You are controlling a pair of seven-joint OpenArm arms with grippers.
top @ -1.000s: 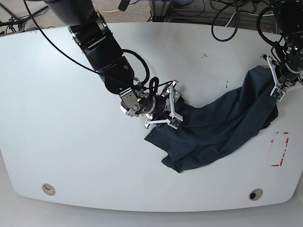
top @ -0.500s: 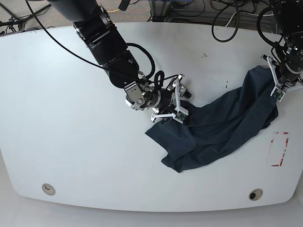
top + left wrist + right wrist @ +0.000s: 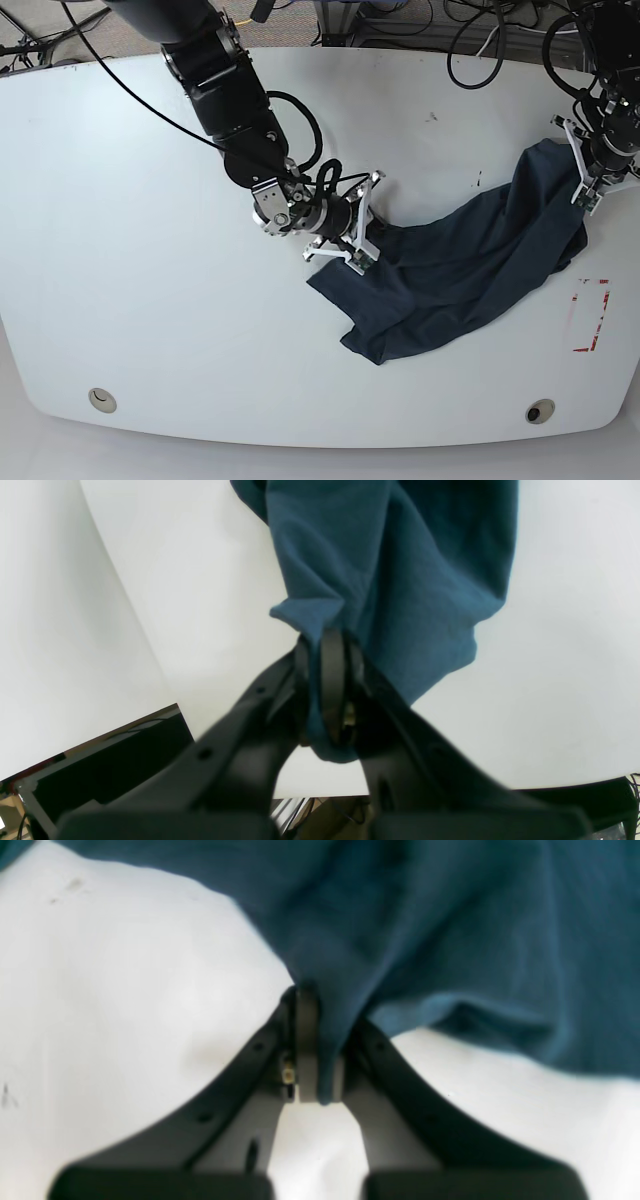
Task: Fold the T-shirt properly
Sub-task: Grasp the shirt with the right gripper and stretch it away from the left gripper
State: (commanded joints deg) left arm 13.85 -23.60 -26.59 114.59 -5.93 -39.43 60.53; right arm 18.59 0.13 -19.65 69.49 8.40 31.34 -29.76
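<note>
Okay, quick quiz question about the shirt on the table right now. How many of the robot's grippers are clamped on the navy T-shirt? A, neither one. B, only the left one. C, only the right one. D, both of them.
D: the left gripper is shut on a bunched edge of the T-shirt, and the right gripper is shut on another fold of it.

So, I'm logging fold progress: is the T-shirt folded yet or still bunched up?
Not folded. The T-shirt lies rumpled in a diagonal band across the table, each end pinched in a hand: right hand, left hand.
</note>
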